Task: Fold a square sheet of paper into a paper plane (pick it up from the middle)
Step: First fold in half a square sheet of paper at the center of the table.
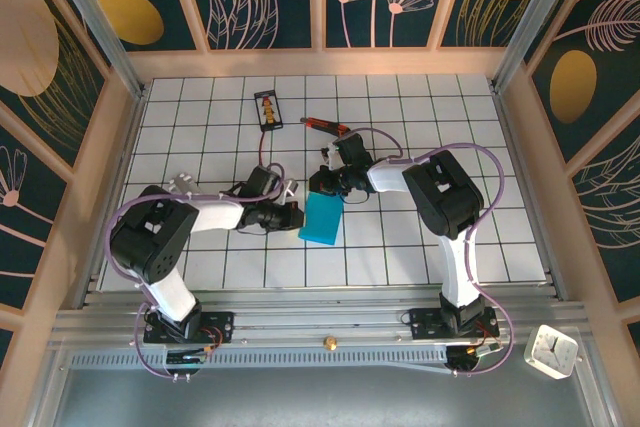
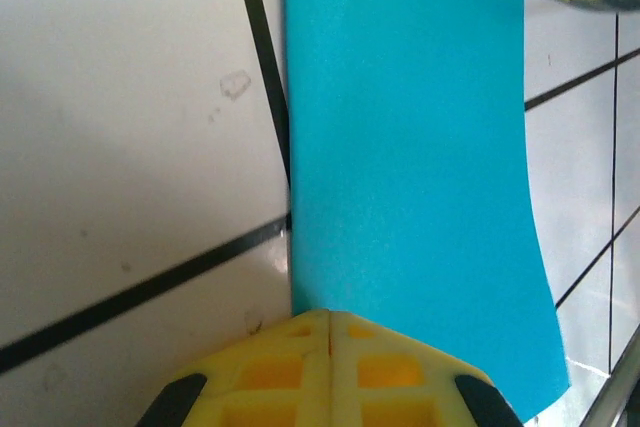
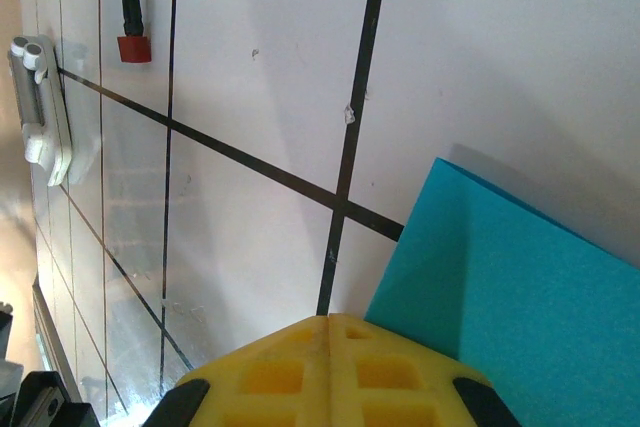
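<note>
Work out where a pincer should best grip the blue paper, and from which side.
Probably the edge beside the right pincer: the blue paper is thin and lies low, but a shadow under that end suggests it lifts slightly. Come in low from the far side, jaws astride the edge.

The thin, plain cyan-blue sheet of paper shows as a smooth rectangle, longer than it is wide, lying near the middle of the white gridded tabletop, slightly askew to the grid. In the left wrist view one long edge runs straight beside a black grid line, while the opposite edge bows gently outward. In the right wrist view a sharp corner casts a shadow on the surface beside it.
</note>
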Robot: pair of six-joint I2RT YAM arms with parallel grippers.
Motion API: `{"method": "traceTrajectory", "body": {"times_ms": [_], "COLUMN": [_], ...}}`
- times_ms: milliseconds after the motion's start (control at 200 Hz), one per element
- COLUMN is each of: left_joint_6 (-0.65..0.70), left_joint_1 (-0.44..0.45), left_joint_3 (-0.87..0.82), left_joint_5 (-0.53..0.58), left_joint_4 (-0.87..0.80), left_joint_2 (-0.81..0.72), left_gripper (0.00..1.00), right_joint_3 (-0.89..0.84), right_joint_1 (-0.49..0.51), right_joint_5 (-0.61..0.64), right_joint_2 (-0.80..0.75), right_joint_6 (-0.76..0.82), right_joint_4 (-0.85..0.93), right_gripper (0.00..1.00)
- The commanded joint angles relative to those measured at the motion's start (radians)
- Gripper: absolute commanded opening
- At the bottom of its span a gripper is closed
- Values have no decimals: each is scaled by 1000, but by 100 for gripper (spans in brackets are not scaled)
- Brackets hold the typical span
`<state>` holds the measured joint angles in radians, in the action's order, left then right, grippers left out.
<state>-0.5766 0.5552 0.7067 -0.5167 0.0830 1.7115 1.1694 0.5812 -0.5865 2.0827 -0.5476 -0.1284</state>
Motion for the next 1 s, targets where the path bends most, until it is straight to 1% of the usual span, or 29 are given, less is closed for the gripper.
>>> {"method": "traceTrajectory", "body": {"times_ms": [0,390,831,921,996], "left_joint_6": [8,-18,-45,-39,-46], "left_joint_1": [25,72,97,97,98], "left_joint_3": [-79,-143,-213,-209,-183], "left_joint_5": [-49,-58,-62,-74,-96], "left_joint_4": [-171,-165,-182,-194,-176], "left_joint_2": [8,-59,-120,-138,-183], "left_gripper": [0,0,0,0,0], "right_joint_3": [-22,-19,-14,-14,-12], "right_joint_1": [-19,-19,-21,-23,-25], "right_joint_5": [102,106,105,98,74], "right_joint_2": [55,60,63,61,54], "right_joint_6": [43,43,49,56,68], "right_joint_4": [94,92,96,93,83], "right_gripper": [0,0,0,0,0]}}
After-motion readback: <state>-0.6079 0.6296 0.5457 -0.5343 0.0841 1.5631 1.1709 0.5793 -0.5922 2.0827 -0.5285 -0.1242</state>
